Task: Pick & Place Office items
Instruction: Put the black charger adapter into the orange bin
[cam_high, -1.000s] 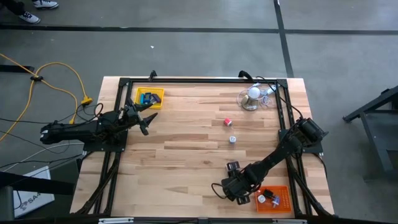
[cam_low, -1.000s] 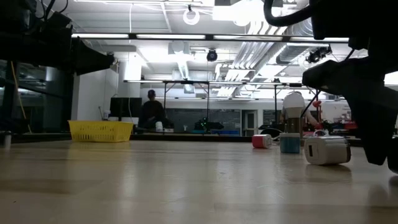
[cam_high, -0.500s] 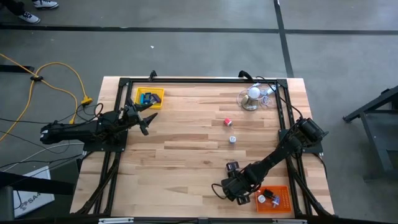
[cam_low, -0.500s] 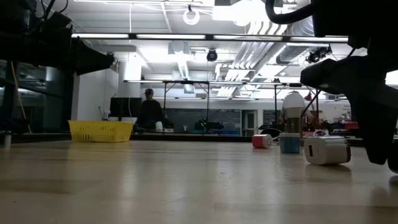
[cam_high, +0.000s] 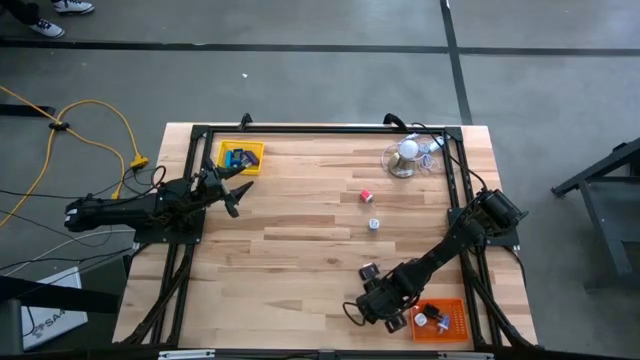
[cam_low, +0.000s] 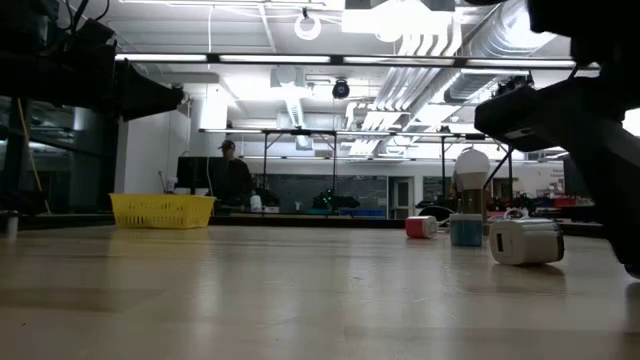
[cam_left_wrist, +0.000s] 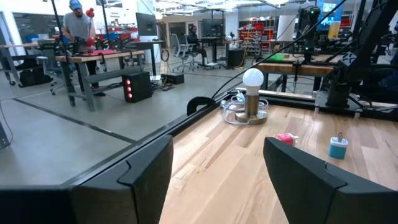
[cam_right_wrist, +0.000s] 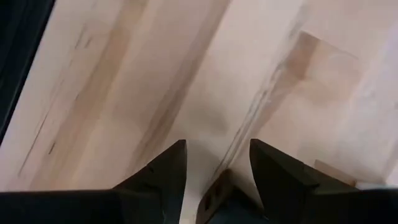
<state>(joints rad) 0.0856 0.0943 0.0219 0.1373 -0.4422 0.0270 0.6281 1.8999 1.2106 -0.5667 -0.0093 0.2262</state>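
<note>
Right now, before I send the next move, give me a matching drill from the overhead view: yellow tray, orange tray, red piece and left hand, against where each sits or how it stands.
Things:
1. yellow tray
2. orange tray
3. red piece
4. left hand

Places or states:
A. open and empty, next to the yellow tray
B. top left corner of the table, blue pieces inside
C. mid-table, just above a small white piece
D. bottom right corner, beside the right hand

Pairs: 1-B, 2-D, 3-C, 4-A
</note>
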